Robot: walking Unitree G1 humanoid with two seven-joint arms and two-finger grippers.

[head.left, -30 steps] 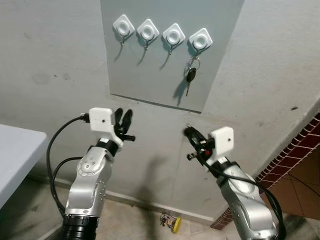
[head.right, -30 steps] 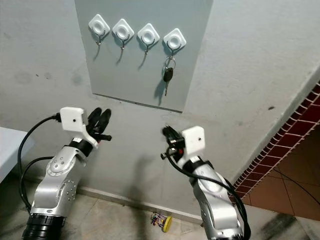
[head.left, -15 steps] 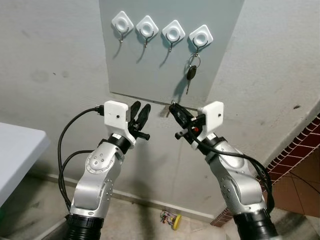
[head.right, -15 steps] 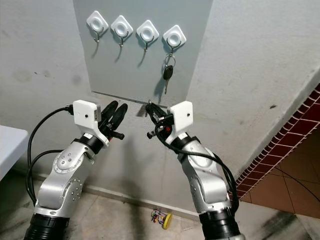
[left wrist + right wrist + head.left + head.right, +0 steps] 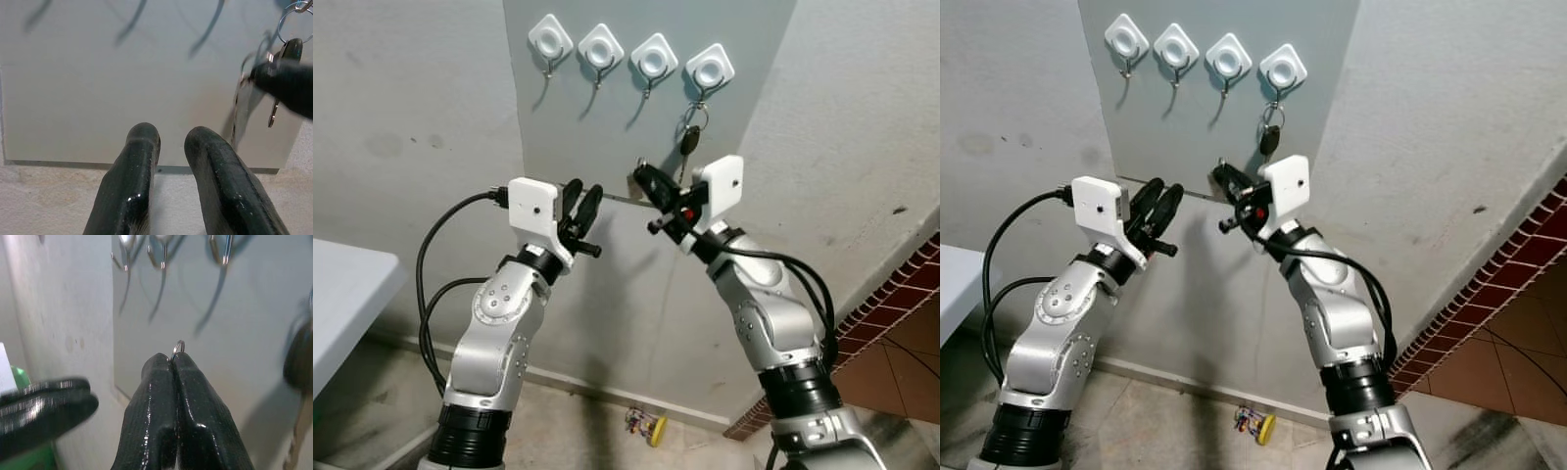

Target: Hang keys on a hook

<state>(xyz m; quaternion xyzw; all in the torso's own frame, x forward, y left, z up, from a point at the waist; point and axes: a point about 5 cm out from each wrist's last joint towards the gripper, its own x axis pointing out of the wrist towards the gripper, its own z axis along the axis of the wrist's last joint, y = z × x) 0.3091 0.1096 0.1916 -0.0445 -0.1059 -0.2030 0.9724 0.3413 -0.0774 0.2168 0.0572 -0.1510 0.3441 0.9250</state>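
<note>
A grey panel on the wall carries a row of white hooks. A black key hangs from the rightmost hook. My right gripper is raised in front of the panel's lower edge, below and left of that key. It is shut on a small metal key ring that pokes out between its tips. My left gripper is just to the left of it, at the panel's lower edge. Its fingers stand a little apart with nothing between them.
A white table corner juts in at the left. A small yellow and multicoloured object lies on the floor by the wall. Red brick tiling runs along the right side.
Both arms have risen towards the panel. The right gripper moved up and left with the ring, from below the panel to its lower edge, close to the left gripper.
</note>
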